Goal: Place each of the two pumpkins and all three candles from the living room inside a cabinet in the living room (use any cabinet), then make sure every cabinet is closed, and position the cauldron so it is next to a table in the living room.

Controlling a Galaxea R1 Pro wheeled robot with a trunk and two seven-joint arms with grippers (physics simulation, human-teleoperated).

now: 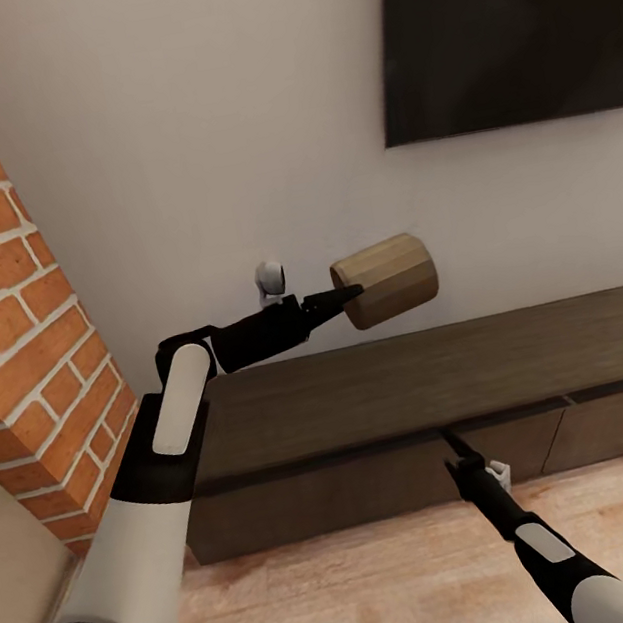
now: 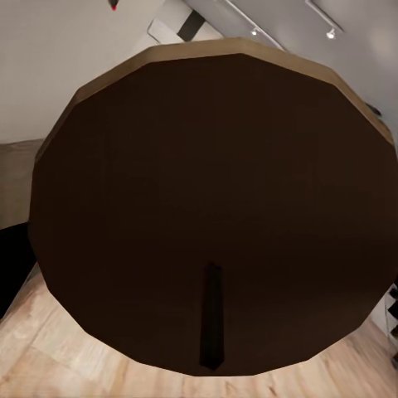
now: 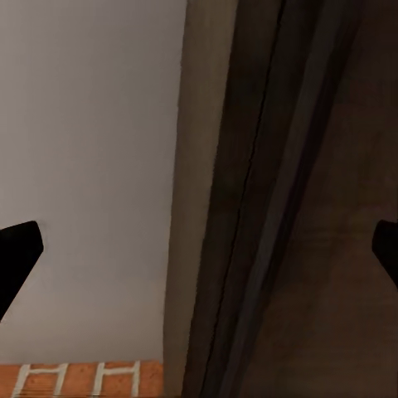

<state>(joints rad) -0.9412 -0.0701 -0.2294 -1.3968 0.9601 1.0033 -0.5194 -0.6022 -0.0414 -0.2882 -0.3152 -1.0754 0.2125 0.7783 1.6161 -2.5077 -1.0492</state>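
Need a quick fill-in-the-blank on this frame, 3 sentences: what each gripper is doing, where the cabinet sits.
1. The left gripper holds a beige ____ above the cabinet.
2. The right gripper is down at the cabinet's front edge with its fingers ____, holding nothing.
3. A red ____ wall stands beside the cabinet's left end.

Missing words: candle; open; brick
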